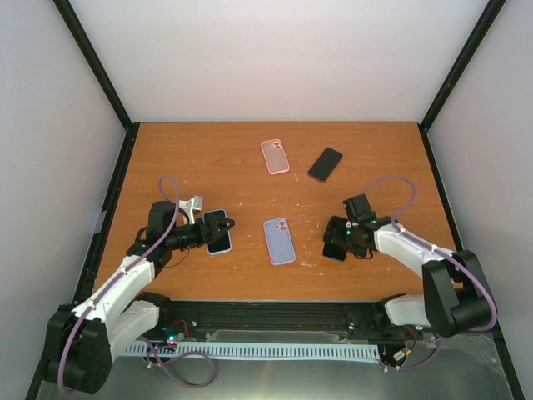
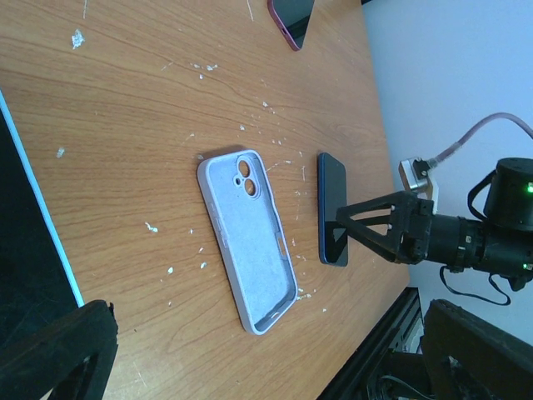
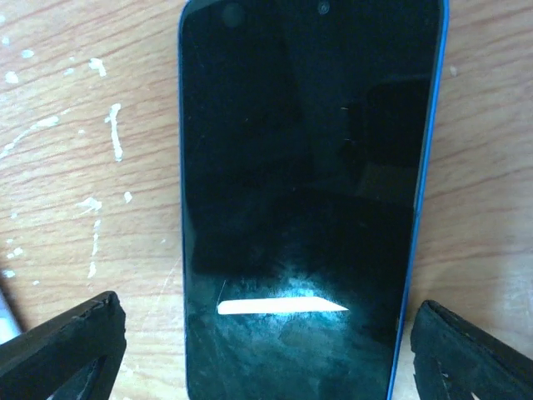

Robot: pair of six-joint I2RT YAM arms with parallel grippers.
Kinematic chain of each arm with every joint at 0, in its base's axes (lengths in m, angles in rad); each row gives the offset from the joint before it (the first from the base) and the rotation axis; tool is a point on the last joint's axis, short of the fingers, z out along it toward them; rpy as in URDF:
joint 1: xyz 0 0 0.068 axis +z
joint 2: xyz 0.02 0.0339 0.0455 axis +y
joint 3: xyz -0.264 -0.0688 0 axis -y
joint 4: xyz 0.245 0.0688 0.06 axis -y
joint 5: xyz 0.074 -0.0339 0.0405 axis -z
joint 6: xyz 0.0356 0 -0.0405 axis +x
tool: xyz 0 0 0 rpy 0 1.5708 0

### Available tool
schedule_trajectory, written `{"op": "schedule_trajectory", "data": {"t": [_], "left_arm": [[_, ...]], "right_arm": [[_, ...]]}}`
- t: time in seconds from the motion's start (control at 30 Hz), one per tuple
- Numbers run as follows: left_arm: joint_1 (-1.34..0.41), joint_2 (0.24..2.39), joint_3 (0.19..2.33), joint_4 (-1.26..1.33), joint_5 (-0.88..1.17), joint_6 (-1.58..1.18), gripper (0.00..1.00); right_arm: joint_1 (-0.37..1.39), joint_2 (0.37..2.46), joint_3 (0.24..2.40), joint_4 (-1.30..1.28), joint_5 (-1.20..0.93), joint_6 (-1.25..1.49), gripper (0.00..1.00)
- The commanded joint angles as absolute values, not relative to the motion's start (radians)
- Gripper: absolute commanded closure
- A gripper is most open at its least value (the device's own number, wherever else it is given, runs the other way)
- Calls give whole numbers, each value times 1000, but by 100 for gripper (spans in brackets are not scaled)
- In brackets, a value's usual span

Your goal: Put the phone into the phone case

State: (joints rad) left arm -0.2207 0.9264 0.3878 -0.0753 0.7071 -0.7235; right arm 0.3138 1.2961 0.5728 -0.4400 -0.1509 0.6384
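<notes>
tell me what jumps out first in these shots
The empty lilac case lies open side up mid-table. Just right of it, the open right pincer straddles a blue-edged phone lying flat. A pink case and a black phone lie farther back.

Left hand [image 1: 218, 229] raised, spread; right hand [image 1: 337, 239] low, spread.

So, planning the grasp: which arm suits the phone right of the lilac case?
Right. The right gripper is open astride that phone, a finger each side; the left gripper sits beyond the case.
</notes>
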Motion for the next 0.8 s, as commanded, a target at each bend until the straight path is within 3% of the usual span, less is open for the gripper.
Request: {"op": "schedule_trajectory", "data": {"t": [0.0, 0.57, 0.77], "left_arm": [[-227, 893, 399, -87, 702, -727, 1], [-227, 891, 396, -121, 689, -722, 1], [-227, 903, 404, -119, 689, -724, 1]], "right_arm": [[357, 1408, 615, -588, 38, 712, 6], [453, 1614, 697, -514, 141, 775, 16], [463, 1620, 698, -519, 116, 800, 9]]}}
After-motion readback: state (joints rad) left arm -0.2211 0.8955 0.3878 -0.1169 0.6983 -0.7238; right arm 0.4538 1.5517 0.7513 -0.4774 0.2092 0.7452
